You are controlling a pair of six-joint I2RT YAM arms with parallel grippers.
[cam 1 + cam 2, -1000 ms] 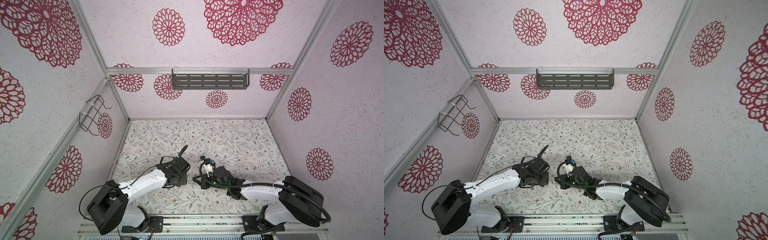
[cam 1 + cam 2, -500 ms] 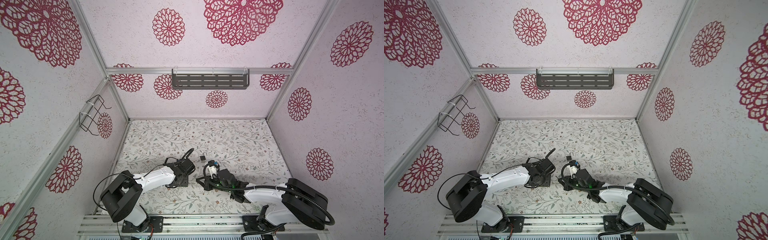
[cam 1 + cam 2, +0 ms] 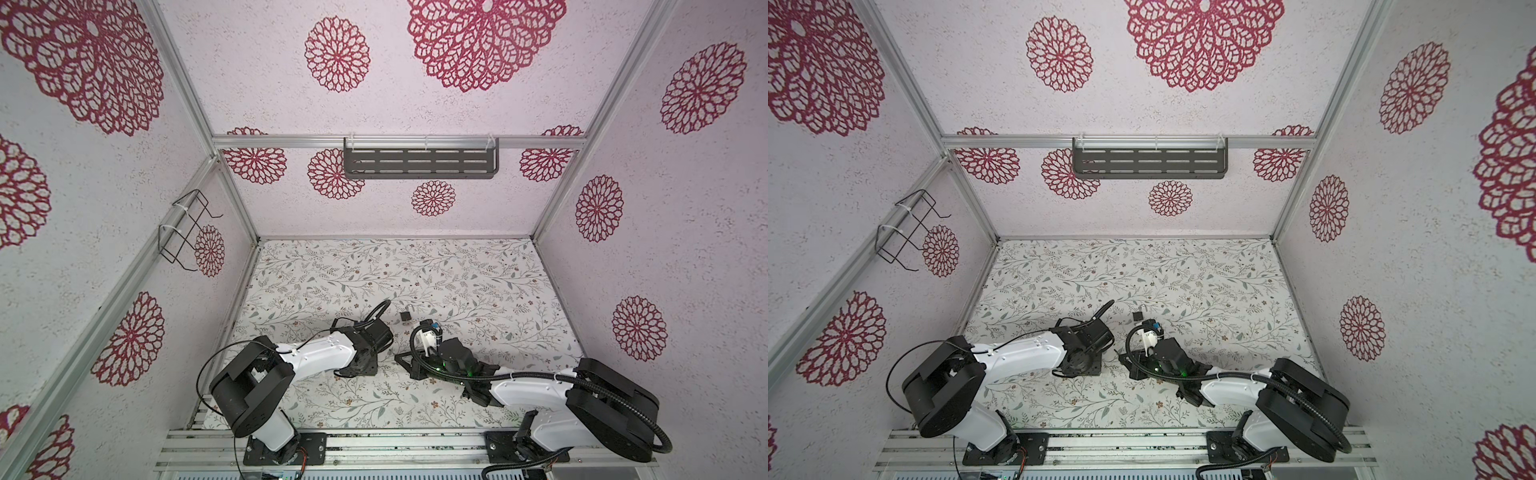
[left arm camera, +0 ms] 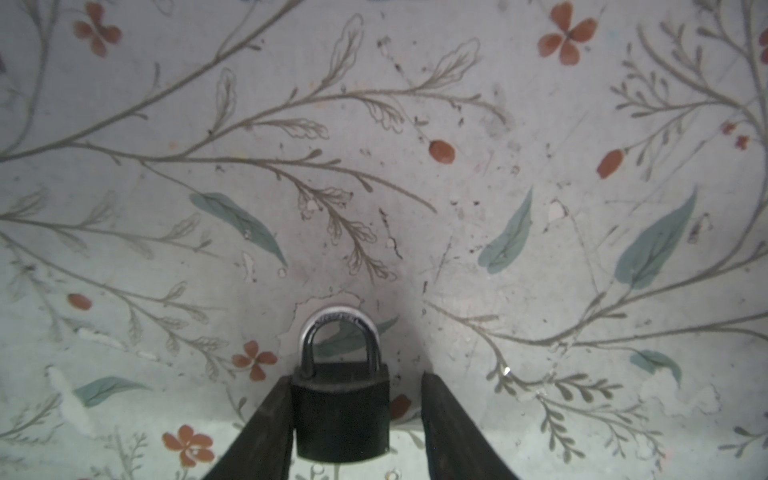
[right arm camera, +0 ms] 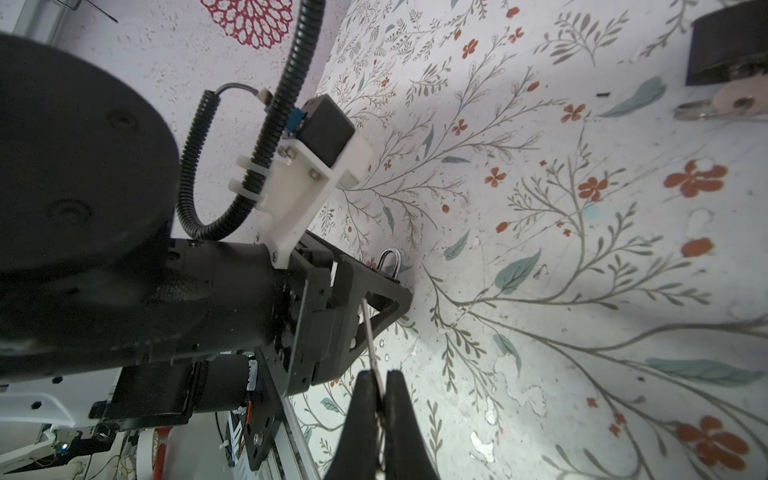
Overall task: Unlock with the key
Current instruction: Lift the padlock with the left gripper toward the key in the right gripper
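A small black padlock (image 4: pixel 340 415) with a silver shackle (image 4: pixel 338 328) lies on the flowered table between the fingers of my left gripper (image 4: pixel 357 378). One finger (image 4: pixel 270 415) touches the lock's side. The other finger stands a little apart from it, so the jaws are open around the lock. My right gripper (image 5: pixel 380 374) is shut on a thin silver key (image 5: pixel 369 332). The key's blade sticks out toward the left gripper's finger (image 5: pixel 386 303). The same shackle (image 5: pixel 391 262) shows just beyond that finger. In both top views the arms hide the padlock and key.
Another small black lock (image 3: pixel 406 317) (image 3: pixel 1137 316) lies just behind the two grippers, and in the right wrist view a key ring (image 5: pixel 702 110) lies beside it. A grey shelf (image 3: pixel 419 163) hangs on the back wall and a wire rack (image 3: pixel 185 230) on the left wall.
The left gripper has come down, and the right gripper has moved a little to the right. The left jaws have narrowed around the padlock. The right gripper stays shut on the key.
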